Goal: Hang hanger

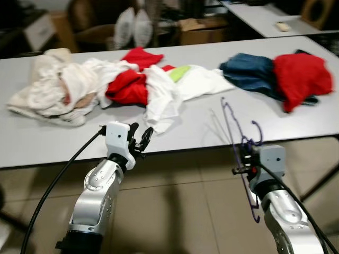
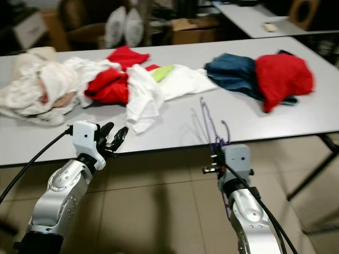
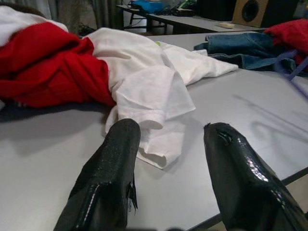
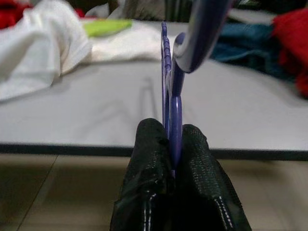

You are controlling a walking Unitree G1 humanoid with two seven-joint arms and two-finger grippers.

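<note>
A: Right then, item one: the right claw (image 4: 169, 144)?

B: Fingers pressed together, pinching the purple hanger (image 1: 239, 138). The hanger stands edge-on and upright from the claw, its hook curling just above it and its frame reaching up over the near edge of the grey worktop (image 1: 190, 127) and down below the wrist.

A: Item two: the left claw (image 1: 142, 138)?

B: Fingers spread, nothing between them. It sits at the worktop's near edge, tips pointing at a white garment (image 3: 149, 91) that lies just ahead of them.

A: Item three: laundry beyond the left claw.

B: A red garment (image 1: 128, 87) lies behind the white one and partly under it. A cream heap (image 1: 53, 87) lies farther out on that claw's outer side. A lime-green piece (image 1: 179, 72) peeks from the white cloth.

A: Item four: laundry beyond the right claw.

B: Blue denim (image 1: 249, 71) with a red garment (image 1: 301, 76) piled against it, well ahead of the claw and apart from the hanger.

A: Any containers?

B: One cardboard box (image 1: 198, 29) on the floor beyond the worktop, well away from both claws; its contents cannot be made out.
</note>
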